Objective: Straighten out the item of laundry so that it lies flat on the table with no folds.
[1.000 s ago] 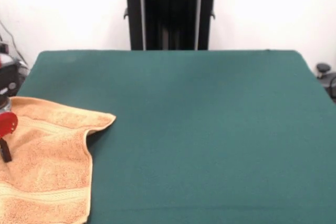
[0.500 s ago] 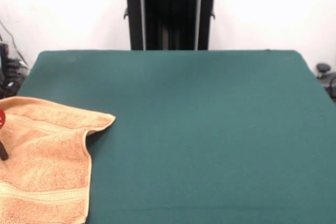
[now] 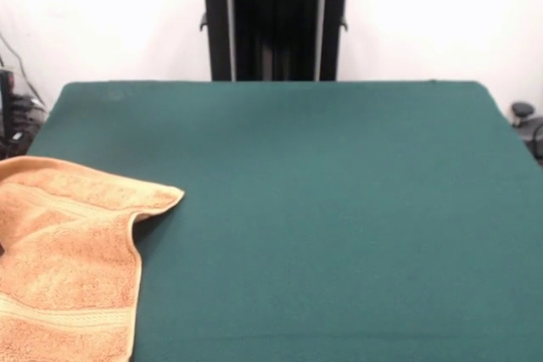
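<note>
Towel (image 3: 72,260) lies on table's (image 3: 339,209) left edge.

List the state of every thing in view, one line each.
towel: lying at the table's left edge, partly out of frame, far corner curled with a fold along its right side.
table: green top bare apart from the towel.
gripper: not in view.

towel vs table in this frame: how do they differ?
The towel is orange-tan with a looped pile; the table is dark green and smooth. The towel is small and runs off the picture's left and bottom edges; the table fills most of the view. The towel has a turned-over edge at its right side; the table lies flat. Both have straight edges and a matte surface.
</note>
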You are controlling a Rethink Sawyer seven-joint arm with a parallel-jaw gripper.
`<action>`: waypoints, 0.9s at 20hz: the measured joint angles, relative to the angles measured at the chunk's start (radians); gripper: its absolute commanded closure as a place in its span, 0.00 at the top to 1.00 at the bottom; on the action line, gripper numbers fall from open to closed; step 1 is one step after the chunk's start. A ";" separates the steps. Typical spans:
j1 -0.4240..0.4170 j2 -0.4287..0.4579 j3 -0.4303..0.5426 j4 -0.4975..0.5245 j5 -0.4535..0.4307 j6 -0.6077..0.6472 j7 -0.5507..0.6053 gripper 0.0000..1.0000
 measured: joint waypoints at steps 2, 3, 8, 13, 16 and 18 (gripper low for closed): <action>-0.021 0.010 0.018 0.000 0.024 0.012 0.000 1.00; -0.028 0.015 0.024 0.000 0.034 0.017 0.000 1.00; -0.051 0.029 0.040 -0.002 0.071 0.033 0.000 1.00; -0.051 0.028 0.040 -0.002 0.065 0.033 0.000 1.00; -0.051 0.030 0.036 -0.002 0.039 0.033 0.000 0.00; -0.048 0.028 0.035 -0.002 0.033 0.033 0.000 0.00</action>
